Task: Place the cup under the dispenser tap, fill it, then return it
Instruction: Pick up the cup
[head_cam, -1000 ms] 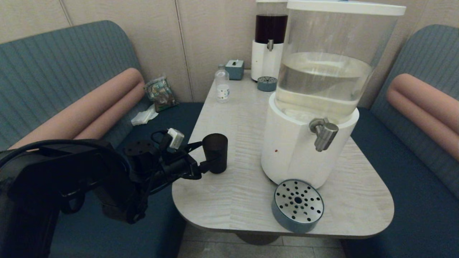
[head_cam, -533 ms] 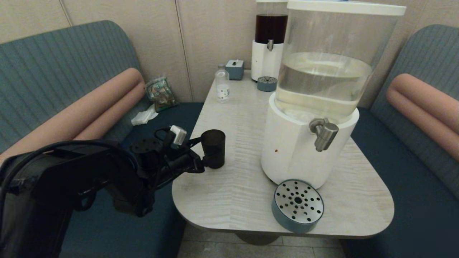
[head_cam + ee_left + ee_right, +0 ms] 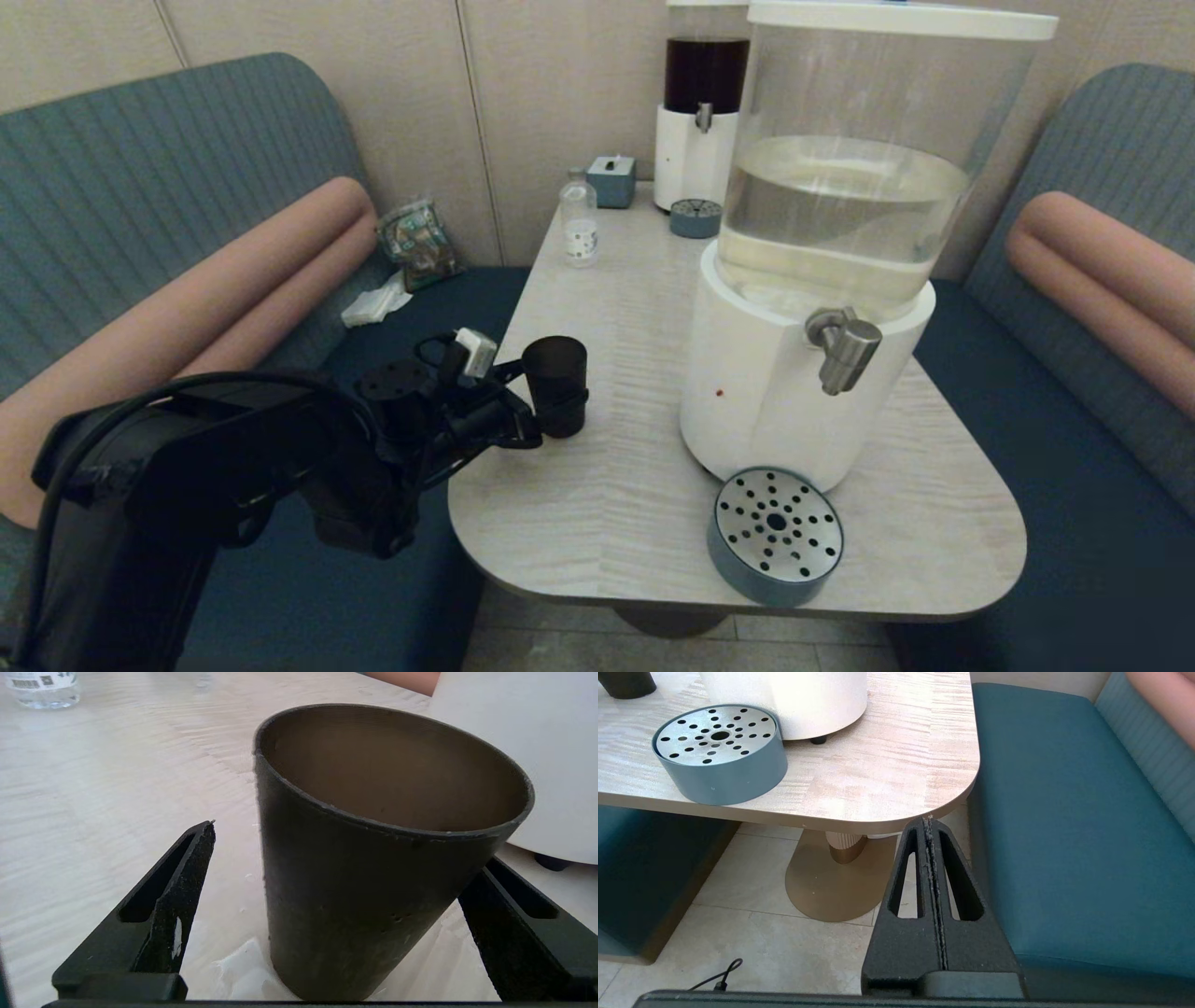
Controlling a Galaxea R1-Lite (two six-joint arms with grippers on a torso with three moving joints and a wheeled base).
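Cup (image 3: 555, 385) stands on the pale wood-grain table (image 3: 616, 523) near its left edge, upright in the head view, well to the left of the big clear-tank dispenser (image 3: 822, 280) and apart from it. Its dark matte wall tapers toward the base, and the wrist view looks down into an interior that appears empty (image 3: 392, 774). The left gripper (image 3: 553, 397) reaches in from the left edge of the table with one finger on either side of the cup; in the wrist view the fingers (image 3: 173, 905) are spread wide, with a clear gap of bare tabletop between one finger and the cup wall, while the other finger lies close against the opposite side, where contact cannot be made out. So the hand brackets the cup without having closed on it. The dispenser tap (image 3: 843, 347), a brushed-silver spout with its nozzle pointing down, juts from the white base, and a round blue drip tray (image 3: 775, 537) with a perforated metal top sits on the table below it. The right gripper (image 3: 930, 826) hangs off the table's near right corner, above the floor beside the blue seat, its two fingers pressed together with nothing between them.
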